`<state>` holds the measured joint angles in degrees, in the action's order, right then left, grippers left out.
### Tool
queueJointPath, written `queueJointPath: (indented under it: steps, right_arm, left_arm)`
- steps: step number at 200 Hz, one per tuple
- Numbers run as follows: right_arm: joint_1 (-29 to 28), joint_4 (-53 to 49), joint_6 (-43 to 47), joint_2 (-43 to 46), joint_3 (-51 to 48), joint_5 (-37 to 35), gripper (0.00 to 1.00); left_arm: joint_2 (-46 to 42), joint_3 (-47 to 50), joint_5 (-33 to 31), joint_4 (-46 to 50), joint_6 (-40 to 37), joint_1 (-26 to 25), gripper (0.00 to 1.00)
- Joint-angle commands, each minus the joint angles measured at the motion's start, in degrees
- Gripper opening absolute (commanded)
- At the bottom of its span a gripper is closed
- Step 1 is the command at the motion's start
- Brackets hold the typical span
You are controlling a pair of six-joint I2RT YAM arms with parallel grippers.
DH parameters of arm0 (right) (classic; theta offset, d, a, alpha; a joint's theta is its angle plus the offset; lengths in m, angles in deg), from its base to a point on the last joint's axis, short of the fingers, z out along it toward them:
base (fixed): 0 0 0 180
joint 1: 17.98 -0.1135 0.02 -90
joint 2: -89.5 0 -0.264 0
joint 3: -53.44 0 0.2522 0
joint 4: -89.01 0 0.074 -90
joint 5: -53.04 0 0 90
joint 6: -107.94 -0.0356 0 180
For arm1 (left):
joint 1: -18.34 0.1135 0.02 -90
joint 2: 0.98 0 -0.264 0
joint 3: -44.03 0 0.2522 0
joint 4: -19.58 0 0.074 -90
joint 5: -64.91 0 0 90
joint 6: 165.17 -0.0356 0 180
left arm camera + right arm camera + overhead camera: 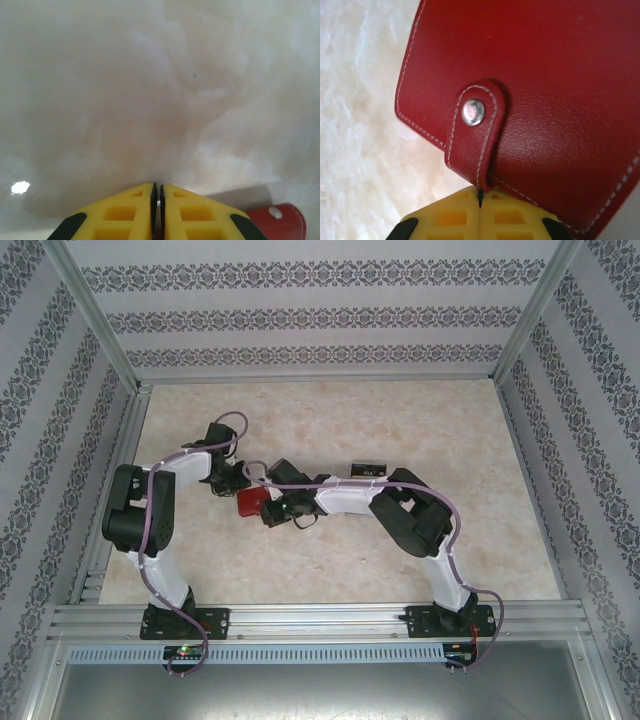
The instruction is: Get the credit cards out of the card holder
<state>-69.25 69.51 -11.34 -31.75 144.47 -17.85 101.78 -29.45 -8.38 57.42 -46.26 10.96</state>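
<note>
The wallet (560, 75), seemingly light, pliant leather, is being touched at its tab (475, 140), the likeliest hold, by the closed right end effector (480, 194); the left end effector (157, 187), likewise together, is being held beside it.

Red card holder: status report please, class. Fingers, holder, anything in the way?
Left fingers shut beside flat red leather card holder. Right fingers shut at its tab; holder closed. Box with a black end lies apart; nothing blocking.
</note>
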Motion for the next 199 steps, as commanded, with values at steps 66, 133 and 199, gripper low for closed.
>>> queueJointPath:
  steps: [66, 133, 199]
  right_arm:
    - [6.67, -2.90, 2.38, 5.20, -2.34, -3.16, 0.11]
    - [6.09, -8.28, -1.40, 11.46, -1.74, -7.10, 0.32]
    - [-1.38, -26.40, -1.91, 6.92, 13.95, -21.24, 0.39]
  left_arm:
    - [-15.12, 16.65, 1.71, 0.77, 10.80, -7.31, 0.16]
    - [-24.99, 16.32, -2.84, 4.85, 13.37, -7.28, 0.33]
    - [-41.32, 13.73, -12.50, 16.00, 13.57, -2.18, 0.93]
